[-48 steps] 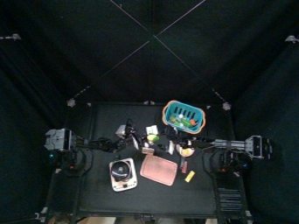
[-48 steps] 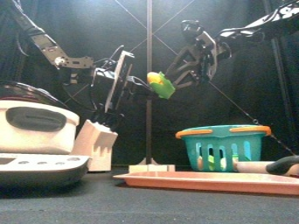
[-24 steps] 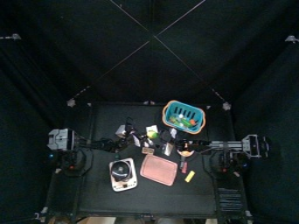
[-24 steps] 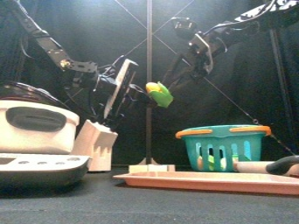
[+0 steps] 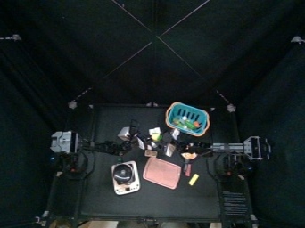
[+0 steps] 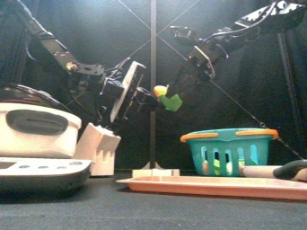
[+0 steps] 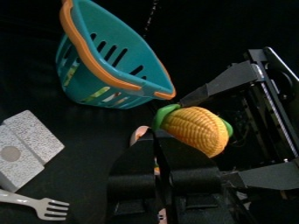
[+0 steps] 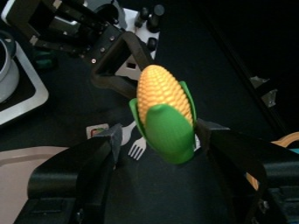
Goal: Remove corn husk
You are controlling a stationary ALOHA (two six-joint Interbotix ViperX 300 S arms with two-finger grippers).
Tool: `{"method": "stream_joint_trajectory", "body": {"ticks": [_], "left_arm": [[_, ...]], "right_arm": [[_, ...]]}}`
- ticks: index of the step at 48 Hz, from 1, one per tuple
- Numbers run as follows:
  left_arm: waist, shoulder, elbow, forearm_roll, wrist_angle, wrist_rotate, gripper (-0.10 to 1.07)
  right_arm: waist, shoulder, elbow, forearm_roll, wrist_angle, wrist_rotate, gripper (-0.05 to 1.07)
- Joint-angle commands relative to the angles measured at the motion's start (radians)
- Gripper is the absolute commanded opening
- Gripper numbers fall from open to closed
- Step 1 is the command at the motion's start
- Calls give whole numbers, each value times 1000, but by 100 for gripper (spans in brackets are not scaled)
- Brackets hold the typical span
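Held aloft above the worktop (image 6: 180,211), between both arms: small yellow cob with the corn husk (image 6: 170,101) low around it. Left gripper (image 7: 156,162) clenched on the cob's end; right gripper (image 8: 163,144) spread wide, straddling the green husk without pinching. Teal basket (image 6: 231,150) well below, to the right.

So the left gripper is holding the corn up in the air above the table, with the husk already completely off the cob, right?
Not quite. The left gripper does hold the corn in the air, but the husk isn't off: the right wrist view shows green husk wrapping one end of the cob.
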Motion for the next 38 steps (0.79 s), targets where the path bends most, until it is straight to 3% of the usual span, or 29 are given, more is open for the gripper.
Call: {"method": "stream_joint_trajectory", "body": {"ticks": [1,17,38], "left_arm": [[-6,-11,-26,3,-6,2,29],[-6,-8,-25,2,-6,3,29],[5,9,-20,0,-6,3,29]], "right_arm": [[-5,-9,-31,-11,3,2,97],[-5,28,-46,-38,5,2,94],[2,18,-37,-37,5,2,64]]}}
